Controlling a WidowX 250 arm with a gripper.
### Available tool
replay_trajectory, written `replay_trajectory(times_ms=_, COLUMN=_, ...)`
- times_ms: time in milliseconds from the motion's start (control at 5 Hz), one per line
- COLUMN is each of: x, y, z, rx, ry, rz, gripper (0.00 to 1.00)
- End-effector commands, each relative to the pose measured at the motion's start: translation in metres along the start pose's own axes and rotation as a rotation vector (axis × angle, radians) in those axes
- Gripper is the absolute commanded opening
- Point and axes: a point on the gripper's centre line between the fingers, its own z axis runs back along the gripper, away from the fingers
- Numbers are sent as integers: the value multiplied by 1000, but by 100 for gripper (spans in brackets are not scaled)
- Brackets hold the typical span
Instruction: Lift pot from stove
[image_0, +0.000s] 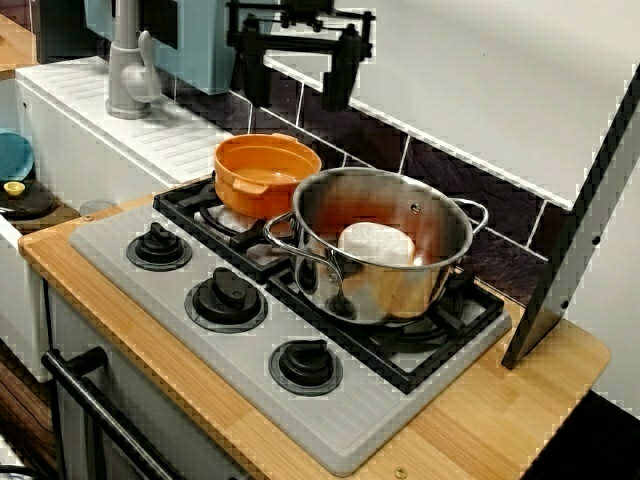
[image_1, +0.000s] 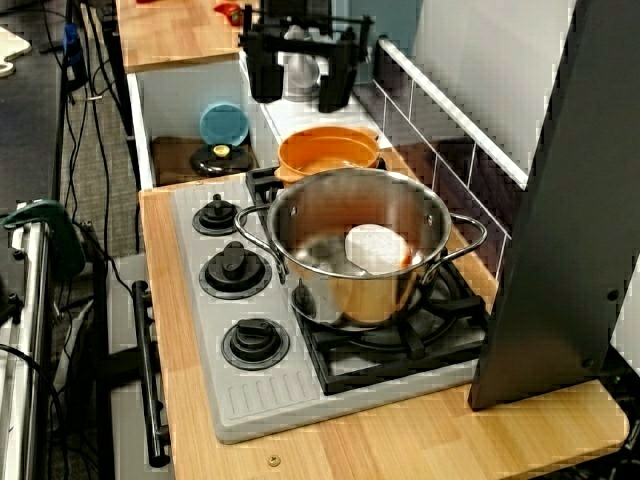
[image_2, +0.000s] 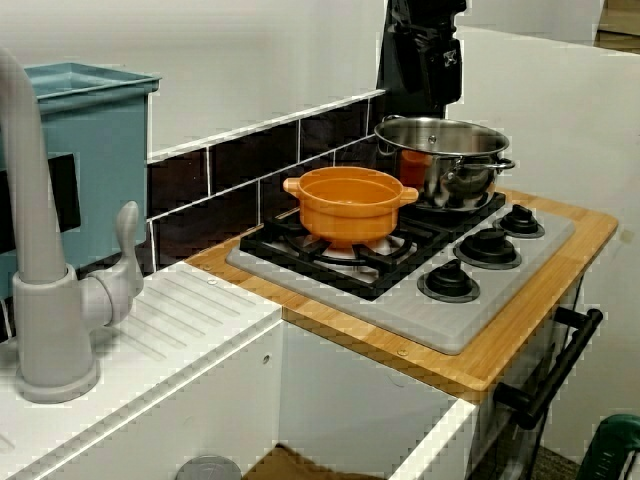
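Note:
The orange pot (image_0: 265, 170) (image_1: 328, 152) (image_2: 350, 200) sits upright and empty on the stove's back-left burner grate. The grey ribbed stove (image_0: 340, 425) (image_1: 255, 400) (image_2: 470, 320) is set in a wooden counter, with three black knobs along its front. My black gripper (image_0: 297, 95) (image_1: 300, 98) (image_2: 420, 80) hangs above the pot, toward the tiled wall. It is open, its two fingers spread wide with nothing between them, and it is well clear of the pot's rim.
A larger steel pot (image_0: 385, 250) (image_1: 360, 250) holding a white object (image_0: 375, 243) stands right beside the orange pot, nearly touching it. A grey faucet (image_0: 125, 70) and a white drainboard lie to the left. A dark slanted panel (image_0: 580, 230) leans at the counter's right end.

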Motion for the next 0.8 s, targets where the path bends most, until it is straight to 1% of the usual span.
replay_trajectory(times_ms=0, x=-4, y=-12, z=28, rx=2, ry=78, rz=-260, gripper=100)
replay_trajectory(times_ms=200, x=-22, y=-19, z=28, rx=27, ry=145, rz=-196, gripper=100)
replay_trajectory(times_ms=400, x=-36, y=-27, z=27, rx=46, ry=205, rz=-123, gripper=100)
replay_trajectory(times_ms=600, x=-49, y=-35, z=26, rx=46, ry=221, rz=-87, gripper=100)
